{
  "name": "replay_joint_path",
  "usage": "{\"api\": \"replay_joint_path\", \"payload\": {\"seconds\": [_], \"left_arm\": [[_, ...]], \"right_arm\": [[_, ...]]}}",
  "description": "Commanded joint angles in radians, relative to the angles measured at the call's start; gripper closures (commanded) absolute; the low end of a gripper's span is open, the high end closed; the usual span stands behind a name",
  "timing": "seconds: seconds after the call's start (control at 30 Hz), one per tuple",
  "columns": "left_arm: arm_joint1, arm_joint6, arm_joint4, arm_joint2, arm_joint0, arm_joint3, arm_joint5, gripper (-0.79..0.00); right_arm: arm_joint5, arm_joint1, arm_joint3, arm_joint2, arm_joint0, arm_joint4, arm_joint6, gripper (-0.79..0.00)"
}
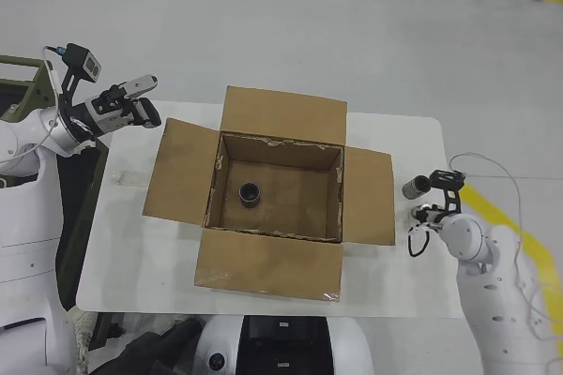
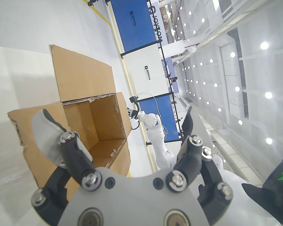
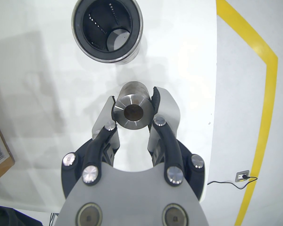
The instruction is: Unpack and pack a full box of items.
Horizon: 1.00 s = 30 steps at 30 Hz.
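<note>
An open cardboard box point(image 1: 277, 187) stands in the middle of the white table point(image 1: 122, 262), flaps spread; a dark ring-shaped part point(image 1: 252, 194) lies on its floor. My right gripper point(image 3: 133, 108) is shut on a small steel cylinder point(image 3: 132, 111) over the table right of the box, seen from above as my right gripper point(image 1: 420, 216). Just beyond it a larger steel bearing sleeve point(image 3: 106, 39) with a black lining stands on the table, the same sleeve point(image 1: 416, 187) by the box's right flap. My left gripper point(image 1: 146, 101) hangs open and empty beyond the box's left flap; its fingers point(image 2: 47, 123) frame the box point(image 2: 85, 95).
A dark green crate point(image 1: 5, 94) sits off the table's left edge behind my left arm. The table's right edge point(image 3: 213, 71) runs close to my right gripper, with grey floor and a yellow line point(image 3: 261, 48) past it. Bare table surrounds the box flaps.
</note>
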Motion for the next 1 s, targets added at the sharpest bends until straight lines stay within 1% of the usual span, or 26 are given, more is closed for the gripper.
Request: {"api": "replay_joint_path", "payload": {"seconds": [0.0, 0.3, 0.43, 0.53, 0.77, 0.83, 0.97], "left_arm": [[0.000, 0.000, 0.000, 0.000, 0.000, 0.000, 0.000, -0.785], [0.000, 0.000, 0.000, 0.000, 0.000, 0.000, 0.000, -0.785], [0.000, 0.000, 0.000, 0.000, 0.000, 0.000, 0.000, -0.785], [0.000, 0.000, 0.000, 0.000, 0.000, 0.000, 0.000, -0.785], [0.000, 0.000, 0.000, 0.000, 0.000, 0.000, 0.000, -0.785], [0.000, 0.000, 0.000, 0.000, 0.000, 0.000, 0.000, -0.785], [0.000, 0.000, 0.000, 0.000, 0.000, 0.000, 0.000, -0.785]], "right_arm": [[0.005, 0.000, 0.001, -0.003, 0.003, -0.003, 0.001, -0.357], [0.020, 0.001, 0.001, -0.022, 0.014, -0.014, 0.006, -0.379], [0.037, 0.002, -0.028, -0.009, -0.003, -0.012, -0.009, -0.422], [0.050, 0.004, -0.065, 0.007, -0.026, -0.013, -0.021, -0.437], [0.065, 0.008, -0.180, 0.055, -0.095, 0.004, -0.054, -0.446], [0.068, 0.008, -0.217, 0.066, -0.116, 0.017, -0.063, -0.462], [0.074, 0.008, -0.297, 0.082, -0.165, 0.029, -0.086, -0.526]]}}
